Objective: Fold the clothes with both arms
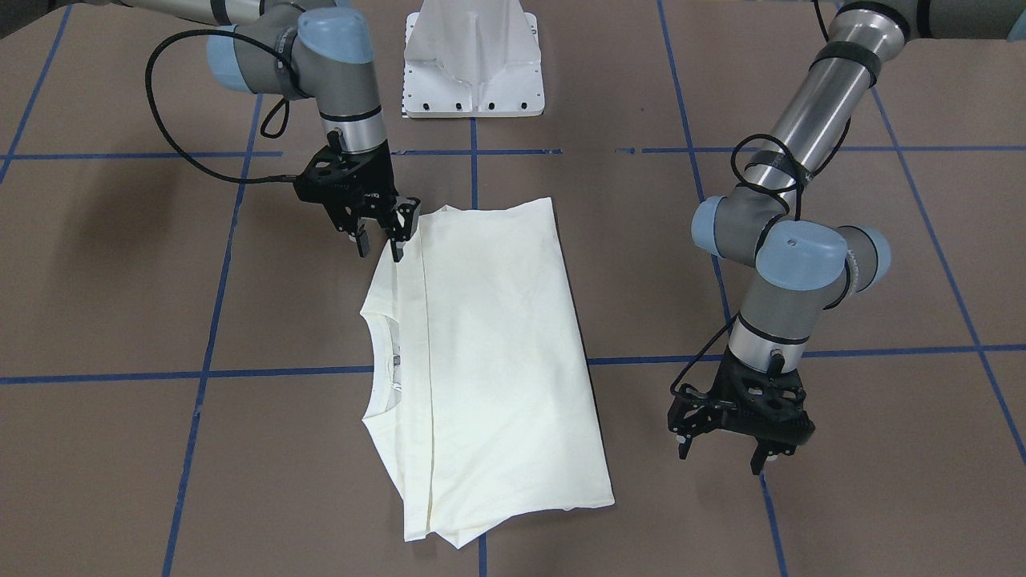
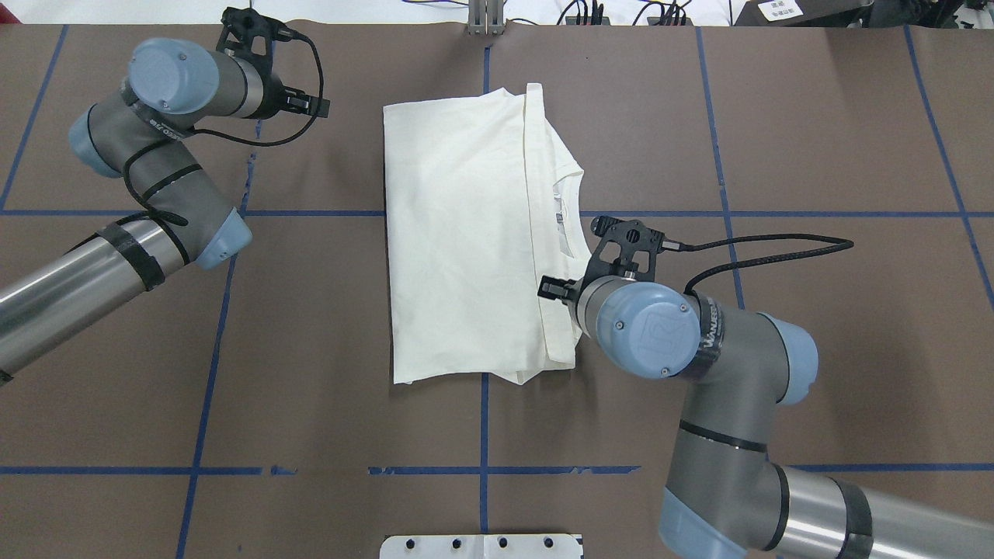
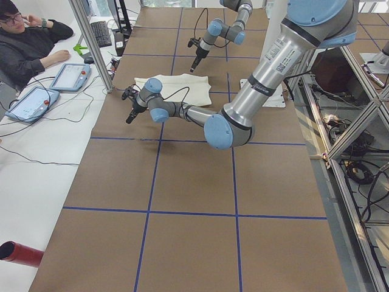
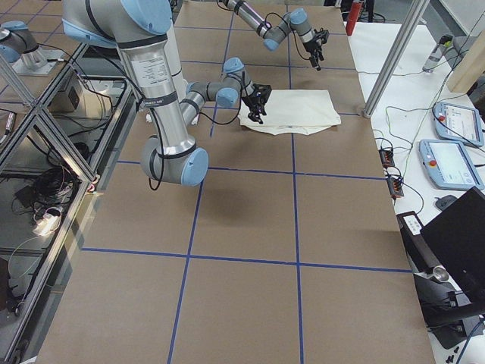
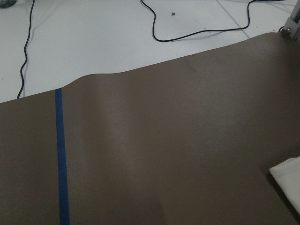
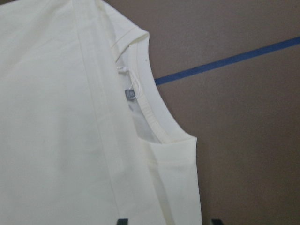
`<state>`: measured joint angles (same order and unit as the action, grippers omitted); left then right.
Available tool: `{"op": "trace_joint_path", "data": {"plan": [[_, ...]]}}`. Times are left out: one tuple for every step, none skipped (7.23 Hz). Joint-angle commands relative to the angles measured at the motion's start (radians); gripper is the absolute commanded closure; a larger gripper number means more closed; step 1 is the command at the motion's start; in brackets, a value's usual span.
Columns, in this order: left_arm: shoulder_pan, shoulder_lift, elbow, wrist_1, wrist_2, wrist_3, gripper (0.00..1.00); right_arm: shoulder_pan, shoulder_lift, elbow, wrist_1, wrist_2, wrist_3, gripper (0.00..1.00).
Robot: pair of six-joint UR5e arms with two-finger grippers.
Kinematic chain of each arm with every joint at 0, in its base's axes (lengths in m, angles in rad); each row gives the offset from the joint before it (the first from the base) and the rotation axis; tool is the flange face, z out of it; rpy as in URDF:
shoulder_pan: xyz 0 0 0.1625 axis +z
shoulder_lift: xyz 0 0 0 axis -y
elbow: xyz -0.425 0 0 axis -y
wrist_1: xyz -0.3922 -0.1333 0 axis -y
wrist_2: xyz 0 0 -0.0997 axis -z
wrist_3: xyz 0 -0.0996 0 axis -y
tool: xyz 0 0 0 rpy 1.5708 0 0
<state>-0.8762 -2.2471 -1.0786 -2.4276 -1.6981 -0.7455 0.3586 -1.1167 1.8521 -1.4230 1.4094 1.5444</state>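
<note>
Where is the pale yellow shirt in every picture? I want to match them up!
Front-facing: shirt in the middle, collar on its left.
Overhead: middle, collar on its right.
Exterior left: small, far up the table.
Exterior right: small, far up the table.
Left wrist: only a corner, bottom right.
Right wrist: fills the left side.
Landmark: the blue tape line that meets the collar.
</note>
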Motion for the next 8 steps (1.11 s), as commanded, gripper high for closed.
{"op": "trace_joint_path", "data": {"plan": [[0.0,0.001,-0.003,-0.001,0.0,0.0,0.0,-0.125,-0.003,0.025,-0.072,-0.089,-0.236,0.0],[0.0,0.001,-0.003,-0.001,0.0,-0.002,0.0,-0.168,-0.002,0.022,-0.083,-0.148,-0.332,0.23],[0.0,0.001,-0.004,-0.001,0.0,-0.003,0.0,-0.176,0.0,0.018,-0.086,-0.155,-0.428,0.37],[0.002,0.01,-0.013,-0.001,-0.001,-0.003,0.0,-0.175,-0.002,0.013,-0.085,-0.171,-0.525,0.49],[0.002,0.023,-0.026,-0.001,-0.015,-0.003,0.0,-0.178,0.003,0.009,-0.085,-0.185,-0.541,0.58],[0.002,0.026,-0.03,-0.001,-0.02,-0.002,0.0,-0.178,0.005,0.007,-0.085,-0.214,-0.599,0.6],[0.002,0.026,-0.03,-0.001,-0.021,-0.002,0.0,-0.178,0.003,0.003,-0.083,-0.216,-0.622,0.61],[0.002,0.026,-0.03,-0.001,-0.02,-0.003,0.0,-0.179,0.005,0.001,-0.079,-0.216,-0.623,0.61]]}}
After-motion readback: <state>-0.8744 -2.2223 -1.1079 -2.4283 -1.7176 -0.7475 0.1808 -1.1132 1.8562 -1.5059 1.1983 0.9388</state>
